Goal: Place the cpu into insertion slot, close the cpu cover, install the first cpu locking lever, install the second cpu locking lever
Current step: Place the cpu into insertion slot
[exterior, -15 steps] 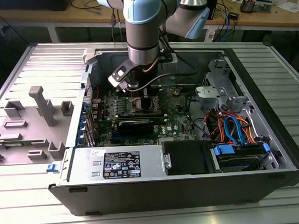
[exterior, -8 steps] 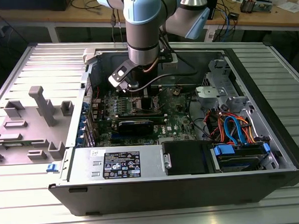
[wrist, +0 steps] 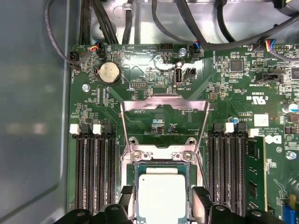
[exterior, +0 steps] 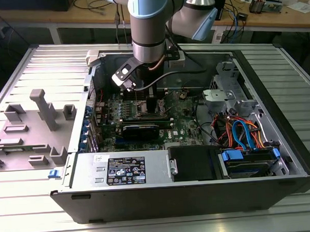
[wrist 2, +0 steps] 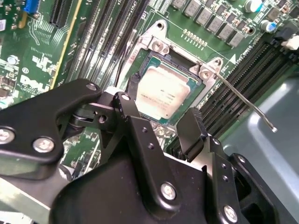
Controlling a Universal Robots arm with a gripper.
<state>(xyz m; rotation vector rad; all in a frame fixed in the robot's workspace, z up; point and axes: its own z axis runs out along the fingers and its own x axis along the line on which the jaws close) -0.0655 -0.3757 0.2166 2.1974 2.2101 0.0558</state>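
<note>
At the hand (wrist 2: 158, 111): released, fingers (wrist 2: 189, 125) wide apart w/ nothing gripped, hovering just above the cpu (wrist: 162, 193). Seated flat in the insertion slot (wrist 2: 156, 44), approx. square to its rim. Probably light, stiff, fragile on the underside; best held by two opposite edges only. Hinged up at the slot's edge, the cpu cover (wrist: 164, 98), open; one lever (wrist 2: 243, 98) swung out. Above, the arm (exterior: 150, 23), reaching down into the open case (exterior: 199, 193) on the bench (exterior: 283, 215).
</note>
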